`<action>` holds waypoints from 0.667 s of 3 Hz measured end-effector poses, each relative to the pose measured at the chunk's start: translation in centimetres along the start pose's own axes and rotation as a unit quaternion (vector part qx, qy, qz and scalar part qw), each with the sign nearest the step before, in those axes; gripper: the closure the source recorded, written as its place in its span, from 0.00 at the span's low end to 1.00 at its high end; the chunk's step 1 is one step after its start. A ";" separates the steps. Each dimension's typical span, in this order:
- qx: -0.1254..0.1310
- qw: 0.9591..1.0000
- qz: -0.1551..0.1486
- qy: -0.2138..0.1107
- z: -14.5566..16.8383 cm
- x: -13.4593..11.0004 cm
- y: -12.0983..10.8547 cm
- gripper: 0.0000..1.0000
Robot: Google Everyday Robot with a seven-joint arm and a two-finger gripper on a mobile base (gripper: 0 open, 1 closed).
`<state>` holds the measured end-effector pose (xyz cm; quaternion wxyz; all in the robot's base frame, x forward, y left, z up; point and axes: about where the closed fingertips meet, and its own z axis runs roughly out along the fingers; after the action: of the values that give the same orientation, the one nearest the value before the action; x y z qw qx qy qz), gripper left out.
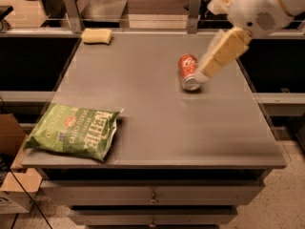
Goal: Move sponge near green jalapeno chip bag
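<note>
The bag [71,132] lies flat at the front left corner of the table [157,128]. The sponge [96,36] sits at the back left edge, well apart from the bag, with nothing touching it. Right of centre a red can [189,71] lies on its side. The gripper [207,41] hangs over the table's back right part, spread wide and holding nothing. One finger [223,51] slants down to the can's right side, but I cannot tell whether it touches. The other finger [220,3] is higher up, near the back rail.
</note>
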<state>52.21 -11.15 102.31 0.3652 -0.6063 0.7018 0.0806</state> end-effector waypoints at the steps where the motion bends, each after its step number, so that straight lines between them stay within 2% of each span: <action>1: -0.013 0.999 -0.010 -0.045 4.2 -4.0 -2.8 0.00; 2: -0.018 0.998 -0.016 -0.051 4.9 -4.9 -2.9 0.00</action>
<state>56.86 -5.26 102.78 0.3912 -0.6191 0.6707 0.1179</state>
